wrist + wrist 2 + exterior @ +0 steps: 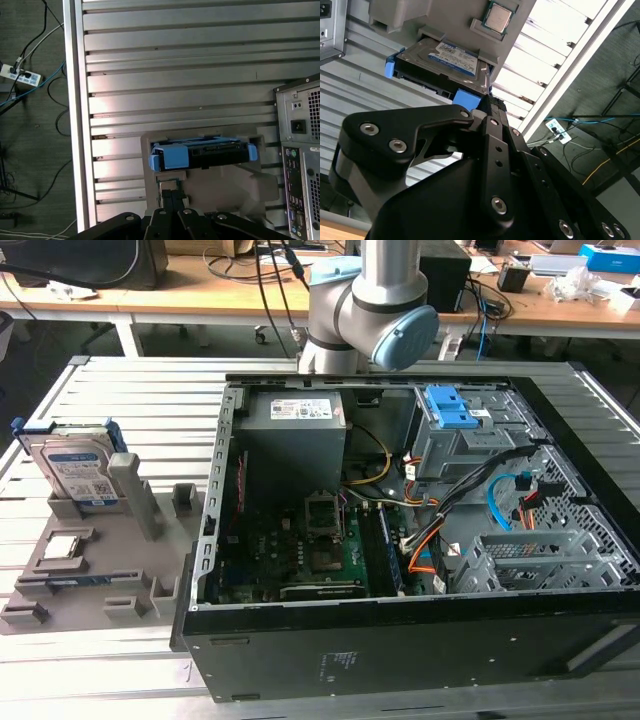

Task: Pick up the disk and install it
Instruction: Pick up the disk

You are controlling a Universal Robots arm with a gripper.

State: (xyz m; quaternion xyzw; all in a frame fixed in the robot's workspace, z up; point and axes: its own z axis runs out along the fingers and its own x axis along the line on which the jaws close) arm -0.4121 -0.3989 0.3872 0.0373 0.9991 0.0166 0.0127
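A ribbed aluminium desk (130,390) carries an open black computer case (400,660), with the grey robot arm (370,310) rising behind it. On the exterior view's left, beside the case, lies a grey plastic parts holder (100,585). The silver rectangular disk with a blue-and-white label and blue side rails (75,470) stands on edge in a slot of that holder, outside the case, untouched. A small square silver processor chip (62,547) sits nearby on the holder.

In the first wrist view the black claw (172,192) points toward the disk, apart from it, drawn narrow and empty. Descending this narrow, it would likely strike the disk's edge. A skewed pull could jam the rails in the slot.
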